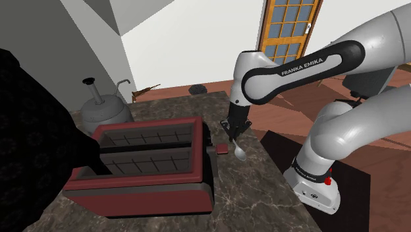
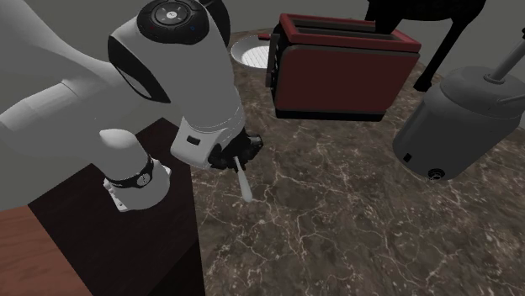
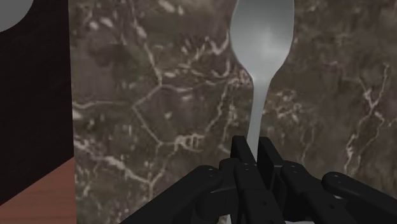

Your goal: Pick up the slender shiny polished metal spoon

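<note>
While clamped on its handle, claw (image 3: 256, 151) grips spoon (image 3: 262, 38); bowl juts out beyond claw | veined counter (image 3: 159, 95) beneath

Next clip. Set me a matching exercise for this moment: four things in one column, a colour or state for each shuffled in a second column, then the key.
Column one:
1. spoon
2. toaster
3. canister
4. door

Column two:
A. dark red, standing on the marbled counter
B. orange frame with glass panes
C. clasped by its handle in the end effector
D. grey, standing beside the toaster

Pairs: 1-C, 2-A, 3-D, 4-B.
</note>
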`<move>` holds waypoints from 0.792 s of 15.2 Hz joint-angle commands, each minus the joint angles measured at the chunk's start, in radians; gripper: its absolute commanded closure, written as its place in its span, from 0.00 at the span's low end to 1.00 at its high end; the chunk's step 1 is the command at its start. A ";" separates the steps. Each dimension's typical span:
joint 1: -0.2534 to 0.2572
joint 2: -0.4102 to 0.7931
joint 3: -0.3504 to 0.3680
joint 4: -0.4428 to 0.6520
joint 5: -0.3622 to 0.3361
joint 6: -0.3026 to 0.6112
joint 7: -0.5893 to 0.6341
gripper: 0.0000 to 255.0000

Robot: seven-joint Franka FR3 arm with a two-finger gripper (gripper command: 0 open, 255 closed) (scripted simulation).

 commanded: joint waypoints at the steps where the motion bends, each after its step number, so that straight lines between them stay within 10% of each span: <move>1: 0.000 0.000 0.000 0.000 0.000 0.000 0.000 1.00; 12: -0.014 -0.070 -0.027 0.080 -0.044 -0.147 0.035 1.00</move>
